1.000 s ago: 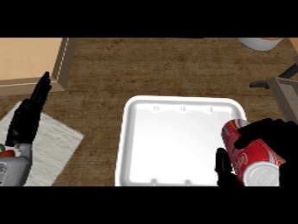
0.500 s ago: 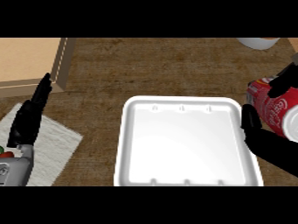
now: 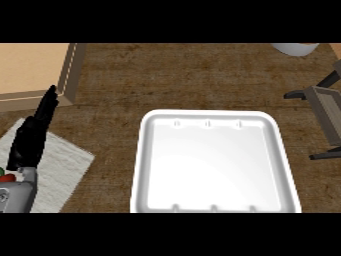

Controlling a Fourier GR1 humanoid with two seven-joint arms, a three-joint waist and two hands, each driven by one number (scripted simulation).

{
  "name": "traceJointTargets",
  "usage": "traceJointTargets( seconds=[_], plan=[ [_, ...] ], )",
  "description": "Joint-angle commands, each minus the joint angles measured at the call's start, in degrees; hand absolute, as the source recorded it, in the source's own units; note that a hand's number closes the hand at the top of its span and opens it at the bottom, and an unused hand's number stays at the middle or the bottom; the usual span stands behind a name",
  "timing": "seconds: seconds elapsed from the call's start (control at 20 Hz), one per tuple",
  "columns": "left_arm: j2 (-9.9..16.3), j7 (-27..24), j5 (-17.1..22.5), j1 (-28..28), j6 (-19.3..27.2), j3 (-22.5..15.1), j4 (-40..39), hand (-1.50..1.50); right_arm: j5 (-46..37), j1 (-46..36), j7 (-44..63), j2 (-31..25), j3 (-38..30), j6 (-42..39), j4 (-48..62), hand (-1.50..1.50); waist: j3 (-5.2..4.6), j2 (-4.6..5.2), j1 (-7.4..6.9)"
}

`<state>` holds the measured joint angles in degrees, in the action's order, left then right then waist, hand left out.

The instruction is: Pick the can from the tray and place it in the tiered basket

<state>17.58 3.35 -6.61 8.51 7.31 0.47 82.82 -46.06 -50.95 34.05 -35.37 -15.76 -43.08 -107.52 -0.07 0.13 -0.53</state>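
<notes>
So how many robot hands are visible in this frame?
1. Only the left hand shows, at the view's left over the white cloth, fingers straight, beside the tray. The right hand is out of view.

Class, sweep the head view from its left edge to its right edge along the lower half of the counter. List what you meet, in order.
Pale cloth mat → left hand, open and resting over the mat → white tray → dark tiered basket at the right edge. The can and the right hand do not show.
</notes>
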Motion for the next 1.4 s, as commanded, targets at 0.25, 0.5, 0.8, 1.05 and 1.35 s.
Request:
traceJointTargets(
  seconds=[0.25,0.5,0.8,1.05,1.35],
  plan=[
    [0.6,0.9,-0.9,3.7,-1.1,0.7,-1.9,0.0,2.3,-5.5,-21.2,-13.9,-2.5,3.2,26.3,1.5,0.05,0.17,-0.13],
    [-0.1,4.3,-0.9,0.8,-1.5,-0.1,3.4,0.0,3.3,-6.5,-24.3,-13.2,-3.1,4.5,35.8,1.5,0.08,0.04,-0.59],
    [0.3,0.4,-0.4,-0.5,-2.0,1.6,1.3,0.0,9.1,-8.0,-15.2,-9.3,-9.9,-1.4,42.2,1.5,0.0,-0.13,-0.32],
    [-1.8,2.0,-1.9,-1.4,-0.9,0.6,3.3,0.0,10.2,-3.1,-19.4,-11.8,-10.7,0.3,42.1,-1.5,0.07,-0.17,0.24],
    [-2.4,2.4,-3.2,-0.6,-0.2,0.5,2.3,0.0,15.1,-6.5,-14.8,-9.5,-17.2,5.1,40.1,-1.5,0.06,-0.33,0.55]
  ],
)
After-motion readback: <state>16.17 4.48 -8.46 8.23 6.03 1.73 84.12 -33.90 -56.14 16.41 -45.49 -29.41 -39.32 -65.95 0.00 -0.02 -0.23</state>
